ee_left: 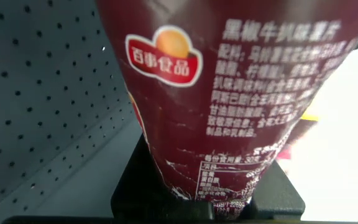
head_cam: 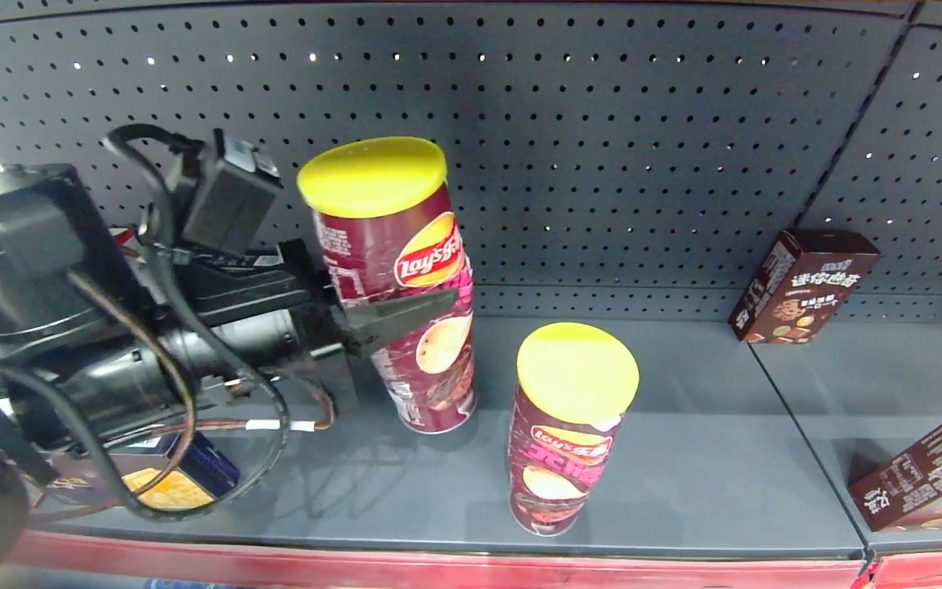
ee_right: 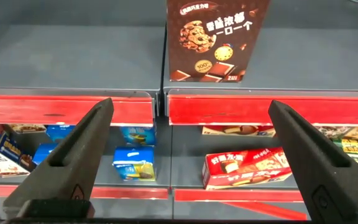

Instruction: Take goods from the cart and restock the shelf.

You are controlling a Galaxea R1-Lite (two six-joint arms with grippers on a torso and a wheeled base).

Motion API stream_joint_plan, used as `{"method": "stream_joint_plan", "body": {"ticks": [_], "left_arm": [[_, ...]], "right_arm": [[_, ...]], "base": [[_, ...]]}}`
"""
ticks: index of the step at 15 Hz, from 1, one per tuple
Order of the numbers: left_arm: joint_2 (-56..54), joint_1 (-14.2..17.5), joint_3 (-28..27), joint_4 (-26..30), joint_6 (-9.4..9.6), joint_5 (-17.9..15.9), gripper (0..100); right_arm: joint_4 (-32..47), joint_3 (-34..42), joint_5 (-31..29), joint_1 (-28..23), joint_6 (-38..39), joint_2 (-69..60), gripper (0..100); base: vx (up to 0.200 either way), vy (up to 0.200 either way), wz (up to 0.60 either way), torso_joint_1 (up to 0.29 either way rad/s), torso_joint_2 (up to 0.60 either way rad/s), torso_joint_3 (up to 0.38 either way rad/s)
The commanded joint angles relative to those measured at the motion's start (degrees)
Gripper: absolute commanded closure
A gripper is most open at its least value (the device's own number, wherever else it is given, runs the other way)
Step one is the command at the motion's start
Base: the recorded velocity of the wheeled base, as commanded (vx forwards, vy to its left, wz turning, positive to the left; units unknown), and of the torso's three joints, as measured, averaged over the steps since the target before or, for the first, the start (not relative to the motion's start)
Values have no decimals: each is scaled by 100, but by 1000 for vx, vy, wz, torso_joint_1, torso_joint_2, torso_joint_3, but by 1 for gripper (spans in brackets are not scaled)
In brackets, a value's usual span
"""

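The tall maroon crisp can with the yellow plastic lid (head_cam: 405, 286) is at the left of the grey metal shelf (head_cam: 684, 474), leaning a touch, its base up off the shelf floor. The left gripper (head_cam: 426, 307) has it from the side at mid-height, black jaws clamped around the tube. Up close from the left wrist, the can's maroon wall (ee_left: 229, 93) sits right against the camera, with the perforated grey back panel (ee_left: 30, 93) behind it.

Just in front and to the right stands a second maroon can with a yellow lid (head_cam: 569, 433), upright near the shelf's red front edge (head_cam: 438, 568), and the two cans are apart. Under the left arm lies a blue and yellow packet (head_cam: 185, 483). Further right, a dark brown biscuit box (head_cam: 802, 286) tilts against the back panel, and another brown box (head_cam: 929, 483) lies angled near the front.

The right gripper (ee_right: 190, 109) hangs well clear, jaws spread wide with nothing between them, facing an upright brown chocolate-biscuit box (ee_right: 216, 40) on a shelf above a red price strip (ee_right: 260, 111). Below it sit blue cookie packs (ee_right: 132, 165) and a red box (ee_right: 247, 169).
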Motion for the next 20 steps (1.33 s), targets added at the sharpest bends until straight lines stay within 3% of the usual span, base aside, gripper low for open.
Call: {"method": "stream_joint_plan", "body": {"ticks": [1, 2, 4, 6, 8, 9, 11, 12, 13, 16, 20], "left_arm": [[848, -8, -749, -40, -18, -2, 100], [892, -26, -1145, 628, -44, -55, 100], [1173, 45, -1725, 1313, -1, -205, 100], [1411, 71, -2015, 1612, 8, -222, 100], [1727, 71, -2243, 1595, 105, -240, 100], [1877, 132, -2393, 1577, 263, -249, 100], [2035, 264, -2560, 1577, 650, -723, 100], [2105, 299, -2613, 1577, 878, -802, 100], [2193, 299, -2692, 1568, 984, -776, 100], [2386, 264, -2788, 1287, 975, -512, 100], [2606, 256, -2823, 1041, 922, -451, 100]], "right_arm": [[-5, 0, 0, 5, -2, 11, 0], [-5, 0, 0, 5, -2, 11, 0], [-5, 0, 0, 5, -2, 11, 0], [4, 0, 0, 5, -2, 11, 0], [4, 0, 0, 5, -2, 11, 0], [4, 0, 0, -4, -2, 11, 0], [-5, 0, 0, 5, 6, 11, 0], [-5, 0, 0, 5, 6, 11, 0], [4, 0, 0, 5, -2, 11, 0], [4, 0, 0, 5, 6, 11, 0], [-5, 0, 0, -4, -2, 11, 0]], "base": [[0, 0, 0, 0, 0, 0], [0, 0, 0, 0, 0, 0], [0, 0, 0, 0, 0, 0], [0, 0, 0, 0, 0, 0], [0, 0, 0, 0, 0, 0], [0, 0, 0, 0, 0, 0], [0, 0, 0, 0, 0, 0], [0, 0, 0, 0, 0, 0], [0, 0, 0, 0, 0, 0], [0, 0, 0, 0, 0, 0], [0, 0, 0, 0, 0, 0]]}}
